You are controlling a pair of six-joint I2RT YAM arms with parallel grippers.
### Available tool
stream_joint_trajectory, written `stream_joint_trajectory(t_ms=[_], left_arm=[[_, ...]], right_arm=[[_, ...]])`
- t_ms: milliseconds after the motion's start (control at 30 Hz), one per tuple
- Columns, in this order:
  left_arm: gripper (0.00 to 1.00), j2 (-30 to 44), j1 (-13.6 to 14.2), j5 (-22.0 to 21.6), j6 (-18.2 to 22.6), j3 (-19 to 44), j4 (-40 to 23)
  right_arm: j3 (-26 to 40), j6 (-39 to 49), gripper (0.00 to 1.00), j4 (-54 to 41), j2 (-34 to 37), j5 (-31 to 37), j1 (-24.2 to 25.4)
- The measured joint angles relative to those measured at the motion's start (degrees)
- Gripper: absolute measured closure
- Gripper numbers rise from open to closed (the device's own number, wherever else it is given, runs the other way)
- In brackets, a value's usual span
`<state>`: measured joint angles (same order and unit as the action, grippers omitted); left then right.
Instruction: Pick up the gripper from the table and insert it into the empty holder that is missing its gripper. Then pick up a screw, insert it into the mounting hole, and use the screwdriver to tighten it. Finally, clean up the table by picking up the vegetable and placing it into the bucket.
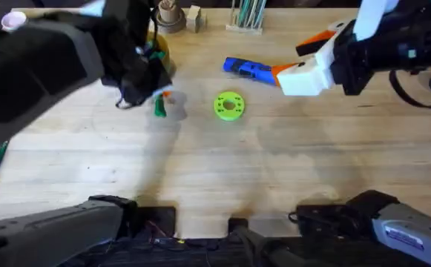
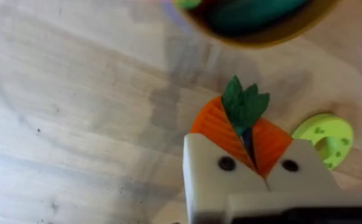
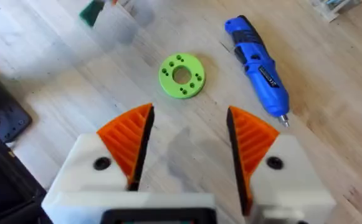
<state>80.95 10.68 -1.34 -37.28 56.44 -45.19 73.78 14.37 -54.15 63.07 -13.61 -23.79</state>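
Overhead: L arm looms dark over upper left; left gripper (image 1: 158,95) holds vegetable (image 1: 159,108) just above wood table (image 1: 215,185), bucket (image 1: 160,50) close behind. Green disc (image 1: 228,105) mid-table, bare wood all round it. Screwdriver (image 1: 246,68) lies beside right gripper (image 1: 304,63).

L wrist: pads (image 2: 213,127) pinched on vegetable's (image 2: 244,106) leafy end; bucket rim (image 2: 261,38) just beyond, disc (image 2: 326,138) off to the side.

R wrist: right gripper (image 3: 190,140) spread wide, nothing in it, above bare wood short of disc (image 3: 182,76) and screwdriver (image 3: 260,65).
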Motion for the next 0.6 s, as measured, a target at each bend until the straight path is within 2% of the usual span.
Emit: stream_joint_trajectory(t_ms=[200, 600], left_arm=[[0.98, -0.02, 0.0, -2.1, 2.38, 10.14, 2.3], [0.981, 1.36, 0.0, -16.98, 2.99, 11.37, 18.64]], right_arm=[[0.0, 0.02, 0.27, 0.04, 0.0, 0.0, 0.0], [0.0, 0.0, 0.27, 0.07, 0.0, 0.0, 0.0]])
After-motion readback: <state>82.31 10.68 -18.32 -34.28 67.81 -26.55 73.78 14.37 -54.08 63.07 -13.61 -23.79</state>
